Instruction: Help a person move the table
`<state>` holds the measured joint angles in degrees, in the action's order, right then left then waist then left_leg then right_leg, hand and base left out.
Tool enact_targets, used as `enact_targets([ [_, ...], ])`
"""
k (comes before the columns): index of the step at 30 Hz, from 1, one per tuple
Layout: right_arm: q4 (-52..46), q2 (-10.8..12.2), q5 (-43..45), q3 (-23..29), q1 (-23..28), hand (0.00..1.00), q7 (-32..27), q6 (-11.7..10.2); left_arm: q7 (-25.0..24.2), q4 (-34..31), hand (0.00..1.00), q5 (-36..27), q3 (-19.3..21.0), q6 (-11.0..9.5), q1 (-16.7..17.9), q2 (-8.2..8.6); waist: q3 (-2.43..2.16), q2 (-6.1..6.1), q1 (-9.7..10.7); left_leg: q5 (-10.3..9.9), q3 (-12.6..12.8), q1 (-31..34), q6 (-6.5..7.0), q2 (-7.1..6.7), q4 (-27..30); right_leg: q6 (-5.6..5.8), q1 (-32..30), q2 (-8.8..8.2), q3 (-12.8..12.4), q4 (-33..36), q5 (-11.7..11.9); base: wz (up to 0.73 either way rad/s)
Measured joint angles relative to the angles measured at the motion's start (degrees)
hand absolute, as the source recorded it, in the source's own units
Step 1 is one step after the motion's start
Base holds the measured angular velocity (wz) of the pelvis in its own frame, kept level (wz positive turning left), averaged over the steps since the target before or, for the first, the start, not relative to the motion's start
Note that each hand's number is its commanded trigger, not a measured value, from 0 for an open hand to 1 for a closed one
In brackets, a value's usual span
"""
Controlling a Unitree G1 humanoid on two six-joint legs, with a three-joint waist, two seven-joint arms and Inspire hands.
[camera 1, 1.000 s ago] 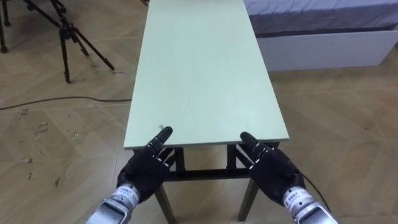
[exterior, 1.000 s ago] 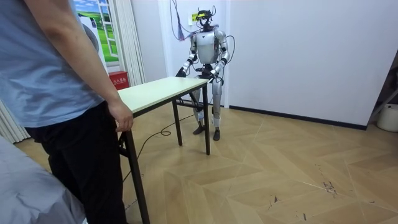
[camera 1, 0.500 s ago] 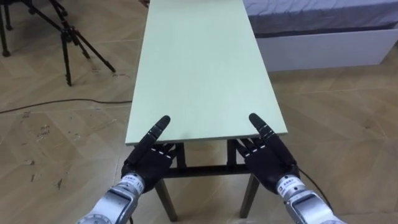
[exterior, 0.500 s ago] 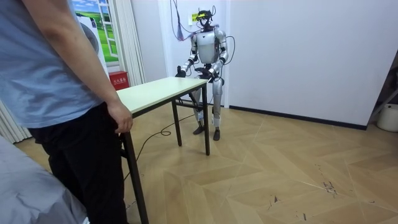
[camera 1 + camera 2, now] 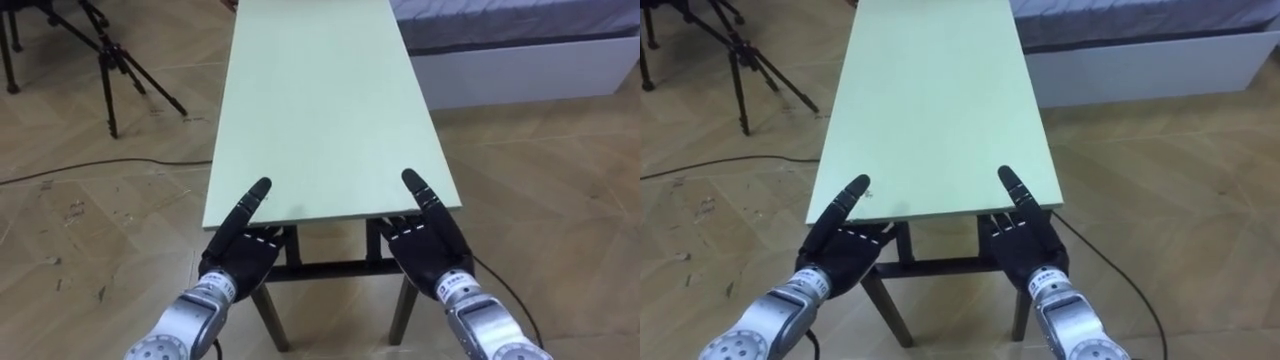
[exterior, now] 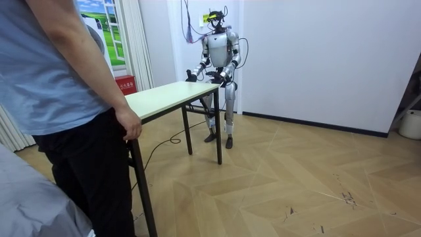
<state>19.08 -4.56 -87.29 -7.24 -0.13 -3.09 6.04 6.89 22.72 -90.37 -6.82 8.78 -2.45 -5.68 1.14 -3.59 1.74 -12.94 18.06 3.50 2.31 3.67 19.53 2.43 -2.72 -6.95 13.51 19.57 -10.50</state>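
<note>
Your left hand (image 5: 245,255) and right hand (image 5: 427,250) at the near edge of the desk (image 5: 320,110), fingers now straight, no longer curled.

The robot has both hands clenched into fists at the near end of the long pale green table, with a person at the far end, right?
Not fists: the left eye view shows the left hand and right hand open, fingers straight, at the near end of the long pale green table. The person is at the far end.
</note>
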Motion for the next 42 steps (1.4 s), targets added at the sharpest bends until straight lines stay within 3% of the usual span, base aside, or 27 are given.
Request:
enact_targets([
  [7, 0.1, 0.0, 0.4, -0.5, -0.6, 1.00, -5.0, -1.0, 1.8, 0.0, 1.00, 1.1, -0.1, -0.3, 0.0, 1.01, 0.03, 0.06, -0.6, 0.1, 0.0, 0.4, 0.00, -0.36, -0.1, 0.04, -0.5, -0.07, 0.1, -0.1, 0.0, 0.00],
  [11, 0.6, 0.1, 1.8, -0.5, -0.7, 1.00, -8.2, -1.7, 2.8, 0.0, 1.00, 1.8, -0.1, -0.5, 0.0, 2.50, 0.05, 0.09, -1.6, 0.1, 0.0, 1.1, -0.01, -0.36, -0.1, 0.11, -1.4, -0.16, 0.1, 0.0, -0.1, 0.00],
  [18, 0.6, 0.6, 3.8, -0.6, -0.7, 1.00, -8.4, -2.2, 4.2, 0.0, 1.00, 4.8, -0.1, -0.7, 0.0, 3.00, 0.35, 0.46, -1.6, 0.1, 0.0, 0.9, -0.05, -0.30, -0.3, 0.11, -1.2, -0.38, 0.8, -0.2, -0.1, 0.00],
  [28, 0.6, 1.0, 4.9, -0.6, -0.8, 1.00, -8.7, -2.4, 4.7, 0.0, 1.00, 5.7, -0.1, -0.9, 0.0, 3.09, 0.34, 0.39, -0.7, 0.1, -0.4, 1.5, -0.03, -0.33, -0.1, 0.14, -1.3, -0.46, 1.6, -0.4, -0.1, 0.03],
  [34, 0.6, 1.1, 5.2, -0.6, -0.7, 1.00, -8.7, -3.2, 3.9, 0.4, 1.00, 9.0, -0.1, -1.9, 0.0, 4.58, 0.35, 0.39, -0.6, 0.1, -0.9, 1.7, -0.02, -0.47, -0.1, 0.19, -1.4, -0.58, 2.0, -0.1, -0.1, 0.03],
  [42, 0.6, 1.5, 6.1, -0.6, -0.7, 1.00, -8.7, -3.5, 2.4, 1.3, 1.00, 11.3, -0.1, -2.4, 0.0, 4.86, 0.49, 0.61, -0.6, 0.1, -0.8, 1.4, -0.02, -0.51, -0.3, 0.19, -1.4, -0.60, 2.0, -0.1, -0.1, 0.00],
])
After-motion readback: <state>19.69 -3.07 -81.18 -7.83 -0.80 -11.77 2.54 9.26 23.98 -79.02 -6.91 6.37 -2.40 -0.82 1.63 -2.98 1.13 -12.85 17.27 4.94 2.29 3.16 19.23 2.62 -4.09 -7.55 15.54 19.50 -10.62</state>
